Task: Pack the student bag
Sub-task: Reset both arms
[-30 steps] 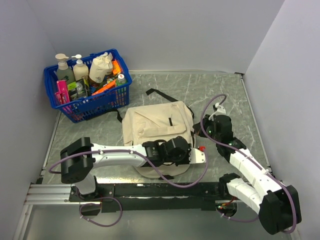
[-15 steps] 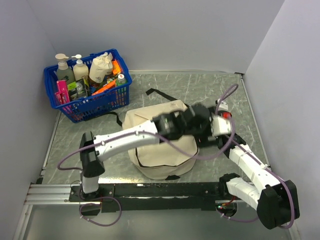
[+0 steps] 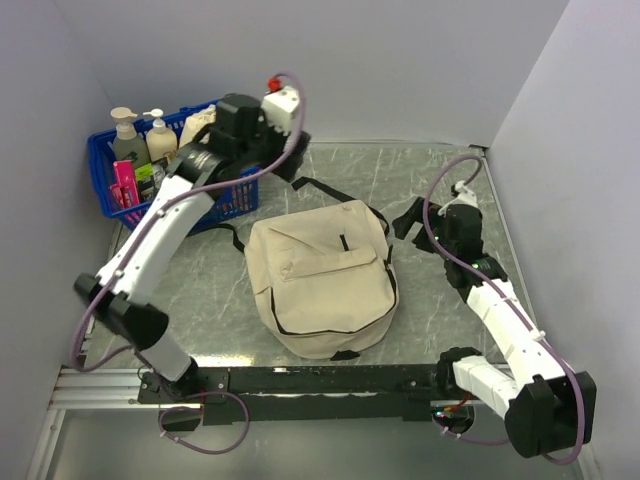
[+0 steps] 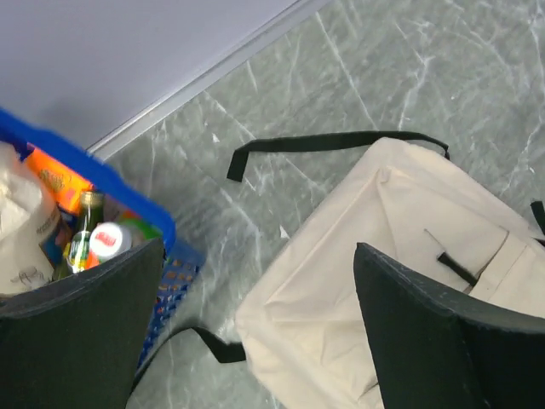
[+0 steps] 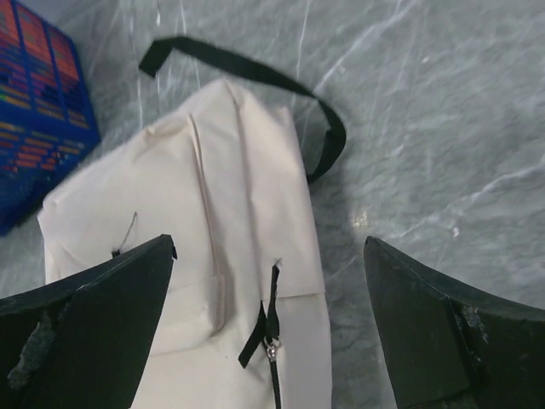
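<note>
The student bag (image 3: 320, 280) is a cream-beige backpack with black straps, lying flat on the table's middle with its front pocket up. It shows in the left wrist view (image 4: 383, 256) and the right wrist view (image 5: 213, 239), where a black zipper pull (image 5: 271, 345) hangs on its side. My left gripper (image 3: 262, 150) hovers high between basket and bag, open and empty (image 4: 255, 341). Just off the bag's far right corner, my right gripper (image 3: 415, 222) stands open with nothing in it (image 5: 268, 324).
A blue plastic basket (image 3: 180, 200) with bottles, a small cloth pouch and packets stands at the back left, its rim (image 4: 111, 196) below my left gripper. A black strap loop (image 5: 255, 77) lies on the marble beyond the bag. Walls close the back and both sides.
My left arm swung from across the bag up to the basket side and its jaws opened. The right gripper opened too and stayed beside the bag. The bag now lies uncovered.
</note>
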You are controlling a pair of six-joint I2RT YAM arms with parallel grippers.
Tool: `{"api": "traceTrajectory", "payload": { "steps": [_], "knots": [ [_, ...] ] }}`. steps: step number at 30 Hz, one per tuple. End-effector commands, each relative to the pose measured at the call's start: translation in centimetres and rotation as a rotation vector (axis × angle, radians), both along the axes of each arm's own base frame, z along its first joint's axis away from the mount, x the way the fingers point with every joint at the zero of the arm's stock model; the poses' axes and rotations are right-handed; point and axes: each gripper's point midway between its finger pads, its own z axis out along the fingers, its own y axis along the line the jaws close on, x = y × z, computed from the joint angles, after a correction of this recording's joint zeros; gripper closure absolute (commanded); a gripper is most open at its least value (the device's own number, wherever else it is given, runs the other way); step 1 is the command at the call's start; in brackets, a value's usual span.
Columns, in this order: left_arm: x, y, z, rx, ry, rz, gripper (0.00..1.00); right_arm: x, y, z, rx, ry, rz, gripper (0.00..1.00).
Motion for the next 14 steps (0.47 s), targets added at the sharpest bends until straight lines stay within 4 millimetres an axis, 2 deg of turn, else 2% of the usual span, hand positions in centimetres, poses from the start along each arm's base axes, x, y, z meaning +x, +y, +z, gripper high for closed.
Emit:
{"api": "traceTrajectory", "payload": {
  "steps": [1,2,3,5,6,8,9,11,12,13,14],
  "knots": [
    [-1.8,5.2,-0.5,-0.097,0.058,0.069,0.04,0.4,-1.3,3.3,-0.008,-0.052,-0.032,0.00],
    [-2.0,5.8,-0.6,-0.111,0.048,0.068,0.04,0.5,-1.4,3.3,-0.017,-0.040,-0.033,0.00],
    [-3.2,6.8,-2.2,-0.104,0.065,0.081,0.04,1.0,-1.4,3.8,-0.021,-0.035,-0.033,0.00],
    [-4.1,8.6,-4.1,-0.104,0.075,0.110,0.04,1.0,-1.6,3.3,-0.036,0.006,-0.037,0.00],
    [-5.1,9.6,-5.9,-0.104,0.062,0.119,0.04,1.4,-1.6,3.4,-0.042,0.012,-0.041,0.00],
    [-5.8,11.3,-7.9,-0.108,0.044,0.144,0.04,1.7,-1.8,3.6,-0.051,-0.002,-0.042,0.00],
    [-6.9,12.1,-9.6,-0.117,0.029,0.148,0.04,1.6,-1.8,3.4,-0.054,-0.007,-0.044,0.00],
    [-7.3,13.9,-11.2,-0.128,0.032,0.191,0.04,1.7,-1.8,3.7,-0.058,-0.032,-0.038,0.00],
    [-8.0,14.3,-13.2,-0.129,0.068,0.190,0.04,1.7,-1.8,3.6,-0.060,-0.032,-0.033,0.00],
    [-7.6,15.3,-13.4,-0.141,0.055,0.220,0.04,1.7,-1.9,3.5,-0.068,-0.029,-0.032,0.00],
    [-7.8,15.8,-15.2,-0.142,0.083,0.238,0.04,1.7,-1.9,3.5,-0.072,-0.025,-0.032,0.00]
  ]
}}
